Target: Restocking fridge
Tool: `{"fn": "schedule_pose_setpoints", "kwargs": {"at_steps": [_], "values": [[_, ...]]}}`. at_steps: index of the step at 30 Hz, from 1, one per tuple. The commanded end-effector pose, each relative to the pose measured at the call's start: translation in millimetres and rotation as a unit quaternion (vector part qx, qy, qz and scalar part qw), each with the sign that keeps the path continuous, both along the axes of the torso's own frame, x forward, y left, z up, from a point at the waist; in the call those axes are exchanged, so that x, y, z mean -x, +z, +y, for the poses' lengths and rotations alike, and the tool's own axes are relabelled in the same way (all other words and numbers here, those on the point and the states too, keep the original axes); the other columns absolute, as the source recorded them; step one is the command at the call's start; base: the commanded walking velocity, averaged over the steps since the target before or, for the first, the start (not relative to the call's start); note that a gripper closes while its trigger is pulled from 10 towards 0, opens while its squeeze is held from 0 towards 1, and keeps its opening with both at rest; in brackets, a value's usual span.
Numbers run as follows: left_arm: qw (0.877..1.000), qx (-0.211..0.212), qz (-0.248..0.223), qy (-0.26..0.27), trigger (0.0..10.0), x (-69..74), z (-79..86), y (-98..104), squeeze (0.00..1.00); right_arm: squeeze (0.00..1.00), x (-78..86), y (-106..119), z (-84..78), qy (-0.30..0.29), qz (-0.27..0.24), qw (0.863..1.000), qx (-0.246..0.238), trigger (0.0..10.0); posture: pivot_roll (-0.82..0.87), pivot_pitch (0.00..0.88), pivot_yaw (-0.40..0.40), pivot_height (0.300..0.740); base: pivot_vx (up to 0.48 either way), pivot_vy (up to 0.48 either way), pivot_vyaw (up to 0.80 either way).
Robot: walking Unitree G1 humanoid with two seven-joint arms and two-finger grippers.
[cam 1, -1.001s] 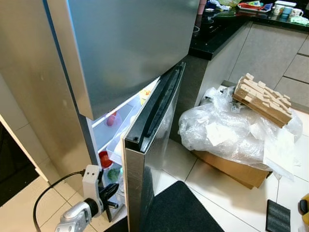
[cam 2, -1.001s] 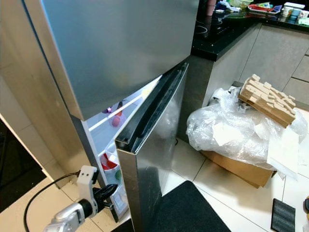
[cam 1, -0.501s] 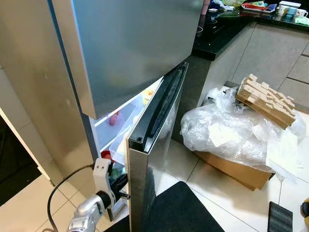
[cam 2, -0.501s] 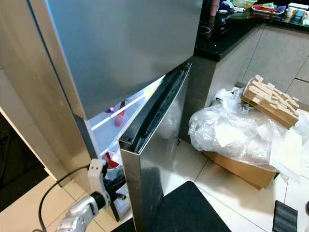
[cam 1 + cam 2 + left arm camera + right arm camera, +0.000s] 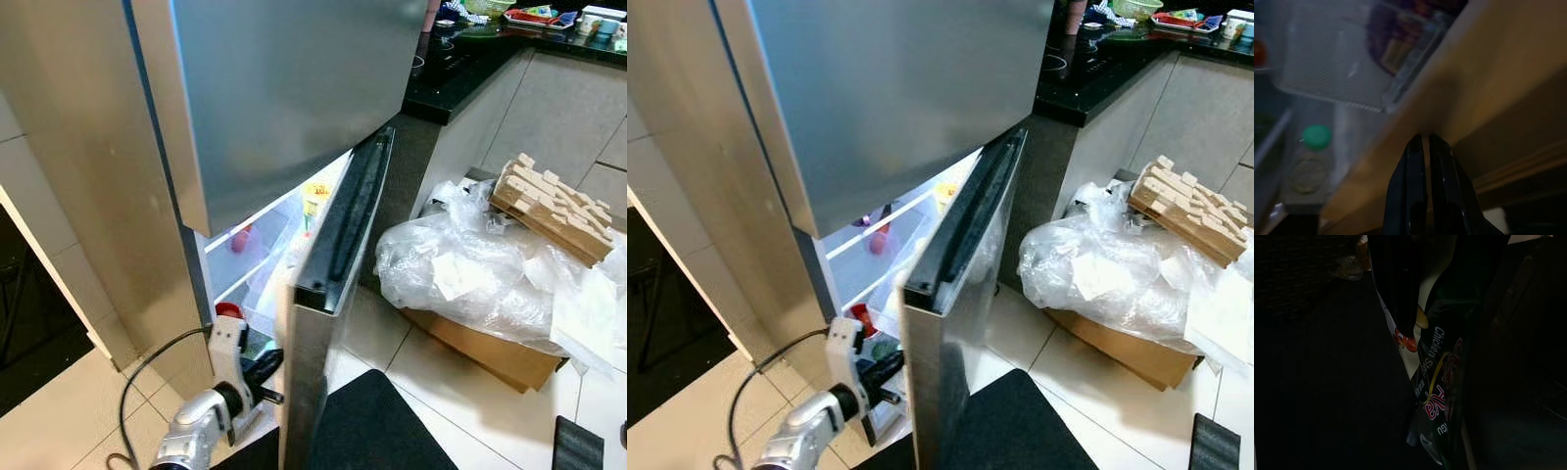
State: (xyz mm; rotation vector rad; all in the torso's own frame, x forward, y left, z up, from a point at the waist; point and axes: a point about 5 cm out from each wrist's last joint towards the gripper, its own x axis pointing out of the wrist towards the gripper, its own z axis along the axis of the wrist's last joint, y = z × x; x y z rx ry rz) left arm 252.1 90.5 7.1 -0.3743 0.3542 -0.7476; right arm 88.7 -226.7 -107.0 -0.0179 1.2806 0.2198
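lower fridge door [image 5: 323,372] – stainless steel, part open, its near edge toward the camera and a black seal along the top; lit shelves beyond hold a red-capped container [image 5: 228,311] and a yellow item [image 5: 314,195]. judged heavy and stiff, smooth-faced and likely slippery on the flat; the free edge looks the best place to hook or push, low down where the left arm is.

left gripper [image 5: 266,370] – low, at the gap between door edge and cabinet; in the left wrist view the fingers [image 5: 1411,181] are nearly together with a thin slit between, nothing held, tips against the door's inner edge. a green-capped bottle [image 5: 1315,142] stands in a door bin beside.

right gripper – the right wrist view is very dark; a printed snack packet [image 5: 1437,382] marked "chicken" sits close to the lens, but whether it is gripped cannot be told. packet judged light, soft, crinkly – hold gently at the top seam.

far right: plastic-wrapped cardboard box [image 5: 480,348] with a wooden block piece [image 5: 554,206] on top.
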Motion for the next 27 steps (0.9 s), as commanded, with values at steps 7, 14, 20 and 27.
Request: {"fn": "schedule_pose_setpoints", "kwargs": {"at_steps": [7,14,20,27], "values": [[0.986,0.072,-0.07,-0.133,10.0,-9.1,-67.2,42,0.0,0.0,6.0,-3,5.9,-0.005,0.01,1.0,-0.009,10.0,0.03,0.0,-0.036,0.74,0.0,0.0,0.0],[0.98,0.085,-0.069,-0.165,10.0,-1.5,-80.4,44,0.0,0.0,10.2,-3,4.7,-0.008,0.017,1.0,-0.011,10.0,0.02,0.0,-0.033,0.74,0.0,0.0,0.0],[0.985,0.064,-0.057,-0.148,10.0,-1.4,-64.9,34,0.0,0.0,13.2,-4,5.3,-0.005,0.023,1.0,-0.013,10.0,0.03,0.0,-0.029,0.74,0.0,0.0,0.0],[0.997,-0.046,0.019,-0.057,10.0,11.5,-0.2,-14,0.0,0.0,14.4,-3,1.6,0.002,0.025,1.0,-0.006,10.0,0.04,0.0,-0.025,0.74,0.0,0.0,0.0]]}}
